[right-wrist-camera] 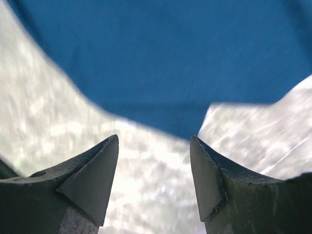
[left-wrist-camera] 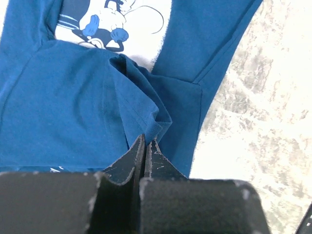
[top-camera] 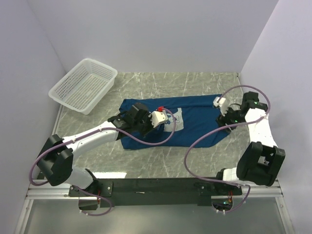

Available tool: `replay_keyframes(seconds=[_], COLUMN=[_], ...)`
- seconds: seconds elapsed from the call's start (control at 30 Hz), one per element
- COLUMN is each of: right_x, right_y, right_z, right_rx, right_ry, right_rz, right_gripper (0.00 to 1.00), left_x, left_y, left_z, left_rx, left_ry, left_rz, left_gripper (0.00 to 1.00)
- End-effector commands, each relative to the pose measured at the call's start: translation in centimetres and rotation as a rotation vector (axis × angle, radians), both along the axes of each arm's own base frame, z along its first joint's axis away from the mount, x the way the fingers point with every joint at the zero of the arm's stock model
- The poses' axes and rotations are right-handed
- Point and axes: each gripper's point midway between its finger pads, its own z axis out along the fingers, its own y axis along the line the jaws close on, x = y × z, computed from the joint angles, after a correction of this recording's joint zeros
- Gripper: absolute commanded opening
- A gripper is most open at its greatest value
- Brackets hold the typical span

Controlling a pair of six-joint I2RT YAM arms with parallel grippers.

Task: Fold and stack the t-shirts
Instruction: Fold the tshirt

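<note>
A dark blue t-shirt (top-camera: 200, 124) lies spread on the marble table (top-camera: 161, 161), its pale mouse print (top-camera: 178, 118) facing up. My left gripper (top-camera: 161, 122) sits over the shirt's left half. In the left wrist view it (left-wrist-camera: 145, 141) is shut on a raised fold of the blue cloth (left-wrist-camera: 141, 92), with the print (left-wrist-camera: 122, 24) just beyond. My right gripper (top-camera: 221, 108) hovers at the shirt's right edge. Seen from the right wrist, it (right-wrist-camera: 154, 139) is open with nothing between the fingers, bare table (right-wrist-camera: 146, 185) below and the shirt's edge (right-wrist-camera: 170, 58) ahead.
A white mesh basket (top-camera: 85, 85) stands at the back left, tilted against the wall. Walls close in the table on the left, back and right. Purple cables loop from both arms over the near part of the table.
</note>
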Motion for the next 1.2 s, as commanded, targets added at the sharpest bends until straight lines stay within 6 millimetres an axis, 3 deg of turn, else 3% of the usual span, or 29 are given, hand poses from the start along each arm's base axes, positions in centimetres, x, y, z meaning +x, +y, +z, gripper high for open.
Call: replay_keyframes(seconds=[0.0,0.13,0.23,0.33,0.47,0.67,0.77,0.93,1.17], right_x=[-3.8,-3.9,-2.8,-0.8,3.5,6.0,5.6,2.6,-0.8], right_y=[-1.9,-3.4,-5.0,-5.6,-6.8,-7.8,-8.1,-7.3,-6.6], right_z=[-1.8,-4.8,-6.7,-7.5,-7.9,-9.7,-10.8,-12.0,-10.8], right_rx=[-0.091,-0.124,-0.156,-0.144,-0.1,-0.116,-0.138,-0.143,-0.116], right_ry=[0.121,0.238,0.286,0.256,0.22,0.238,0.269,0.353,0.388], right_rz=[0.178,0.058,-0.115,-0.229,-0.437,-0.505,-0.504,-0.45,-0.393], right_gripper=[0.67,0.64,0.61,0.62,0.62,0.63,0.63,0.57,0.41], left_x=[-0.7,-0.6,-1.1,-1.1,-1.2,-1.3,-1.3,-1.3,-1.3], left_y=[-0.5,-0.2,-0.3,-0.1,-0.2,-0.1,-0.1,-0.1,-0.1], left_z=[1.3,2.0,2.3,2.7,3.1,3.0,2.8,2.4,2.3], left_rx=[-0.045,-0.048,-0.065,-0.069,-0.087,-0.09,-0.086,-0.078,-0.072], left_ry=[0.038,0.027,0.035,0.026,0.022,0.025,0.031,0.037,0.039], left_rz=[0.018,0.031,0.02,0.024,0.022,0.029,0.029,0.03,0.027], left_gripper=[0.01,0.01,0.01,0.01,0.01,0.01,0.01,0.01,0.01])
